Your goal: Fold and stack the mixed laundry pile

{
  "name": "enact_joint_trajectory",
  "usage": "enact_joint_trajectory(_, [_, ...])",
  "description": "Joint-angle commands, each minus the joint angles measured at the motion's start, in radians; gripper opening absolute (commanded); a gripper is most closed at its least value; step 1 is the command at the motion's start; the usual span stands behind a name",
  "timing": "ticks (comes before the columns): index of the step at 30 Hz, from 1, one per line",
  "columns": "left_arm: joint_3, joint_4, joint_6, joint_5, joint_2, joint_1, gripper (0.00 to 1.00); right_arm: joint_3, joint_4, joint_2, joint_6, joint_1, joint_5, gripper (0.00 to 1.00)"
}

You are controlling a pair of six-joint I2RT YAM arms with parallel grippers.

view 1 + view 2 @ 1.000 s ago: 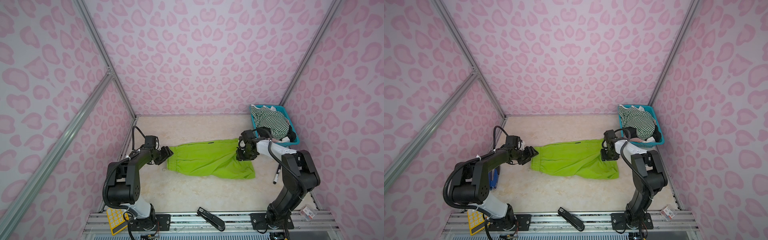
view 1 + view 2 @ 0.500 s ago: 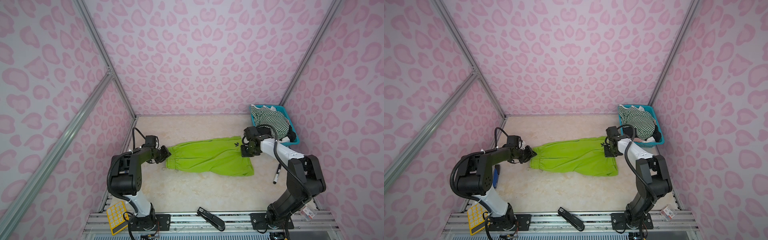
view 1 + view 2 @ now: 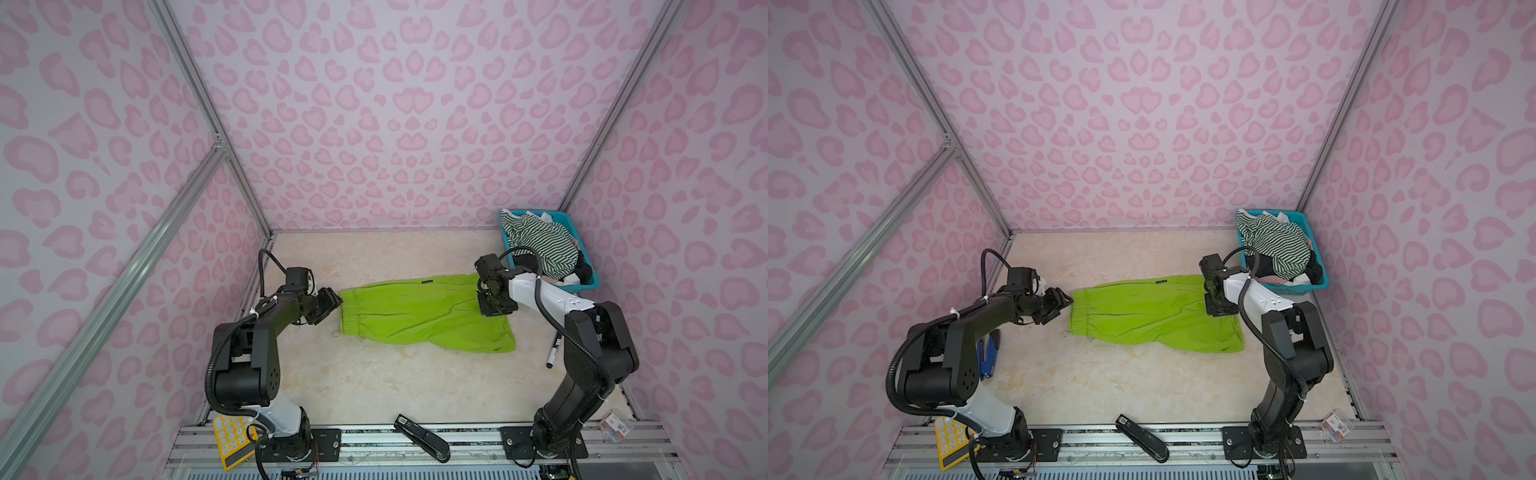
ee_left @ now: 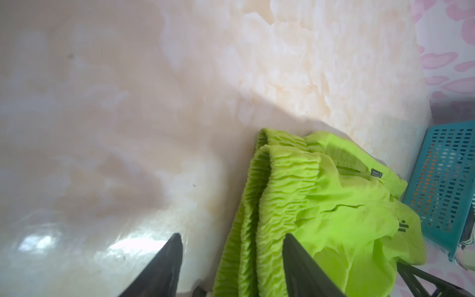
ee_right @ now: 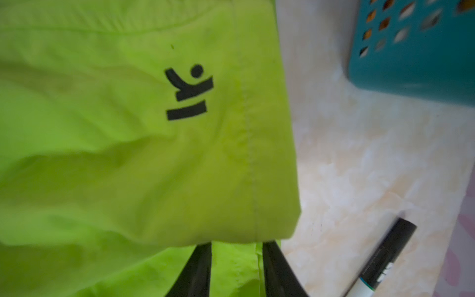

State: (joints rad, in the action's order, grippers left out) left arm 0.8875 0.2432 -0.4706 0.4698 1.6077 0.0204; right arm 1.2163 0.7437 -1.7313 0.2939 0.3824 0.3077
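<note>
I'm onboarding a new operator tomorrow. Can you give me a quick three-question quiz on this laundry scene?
1. What lies on top in the basket? A) striped top B) blue towel C) red sock
2. Which small item lies on the table just right of the green shorts?
3. True or false: the shorts are in the basket.
Key: 1 A; 2 marker; 3 false.

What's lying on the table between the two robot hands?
The lime-green shorts, spread out, fill the stretch from the left hand to the right hand; both top views show it.
</note>
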Motion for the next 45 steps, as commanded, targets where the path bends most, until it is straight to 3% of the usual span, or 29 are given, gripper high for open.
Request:
enact_joint_trajectory(1, [-0.030,0.010,-0.025,0.021,-0.028,0.002,0.64,0.034,0.062,0.004,-0.007,0.041,0.062,0.37])
enact_joint_trajectory(7, [-0.067,0.007,-0.031,0.095,-0.012,-0.032,0.64,0.133,0.124,-0.033,-0.012,0.137,0.084,0.40])
enact_joint_trajectory(12, [-0.082,-0.014,-0.055,0.116,0.028,-0.061,0.65,0.139,0.031,-0.073,-0.018,0.172,-0.094,0.42])
enact_joint_trajectory(18, [-0.075,-0.014,-0.103,0.106,0.105,-0.084,0.62,0.132,-0.026,-0.129,-0.006,0.179,-0.141,0.42])
enact_joint_trajectory(20, [-0.075,-0.023,-0.120,0.104,0.123,-0.091,0.55,0.128,-0.032,-0.137,-0.008,0.178,-0.143,0.42])
enact_joint_trajectory(23, [-0.073,-0.037,-0.144,0.108,0.146,-0.093,0.33,0.120,-0.039,-0.143,-0.013,0.178,-0.133,0.42])
enact_joint_trajectory(30, [-0.023,0.042,-0.128,0.058,0.112,-0.094,0.11,0.124,-0.052,-0.160,-0.025,0.167,-0.140,0.42])
enact_joint_trajectory(33, [0.021,0.138,-0.085,-0.007,0.065,-0.095,0.03,0.120,-0.073,-0.151,-0.040,0.168,-0.226,0.42])
enact_joint_trajectory(40, [0.136,0.353,0.041,-0.145,-0.089,-0.102,0.03,0.107,-0.170,-0.087,0.018,0.191,-0.431,0.41])
enact_joint_trajectory(45, [0.203,0.438,0.091,-0.183,-0.189,-0.124,0.03,0.103,-0.329,-0.145,0.113,0.256,-0.633,0.40])
